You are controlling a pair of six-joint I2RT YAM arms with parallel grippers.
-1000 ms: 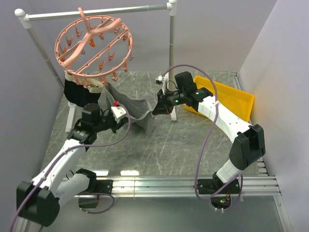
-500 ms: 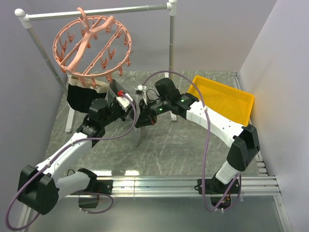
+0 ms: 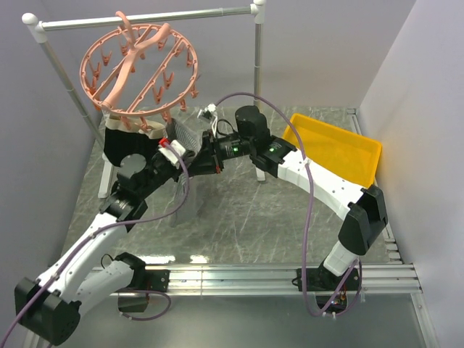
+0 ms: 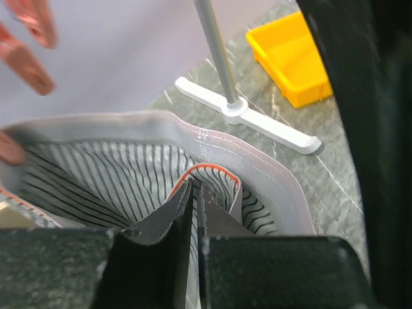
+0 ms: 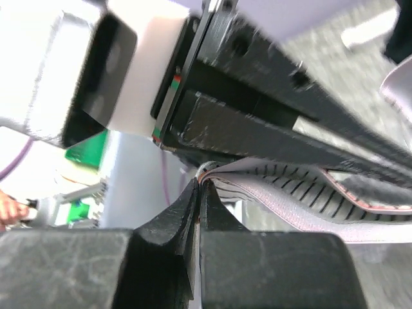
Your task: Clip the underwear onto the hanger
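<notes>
1. Left claw (image 3: 185,151) is clenched on the underwear (image 3: 187,136). Its wrist view shows both fingers (image 4: 177,215) pressed flat together, with striped cloth pinched between them.
2. Right claw (image 3: 203,161) is also clenched on the underwear. Its wrist view shows the fingertips (image 5: 193,199) nipping the edge of the cloth, with the left claw's black and white body just behind.
3. Seen from above, the two claws meet almost tip to tip above the table (image 3: 254,217), just below the near rim of the hanger (image 3: 141,69).
4. The underwear is held up in the air between the claws, bunched, with a narrow tail (image 3: 181,196) hanging down toward the table.
5. From the left wrist, the waistband (image 4: 257,167) curves around the claw in a loop, with a thin orange line along the inner hem.
6. The hanger, a pink ring, hangs tilted by its hook from the grey rail (image 3: 145,18). Its clips (image 3: 156,94) dangle under the ring, close above the cloth. I cannot tell whether any clip touches the cloth.
7. A dark garment (image 3: 119,145) with a pale band hangs at the ring's near left edge.
8. A yellow bin (image 3: 341,145) sits on the table to the right, beyond the rail's right post.
</notes>
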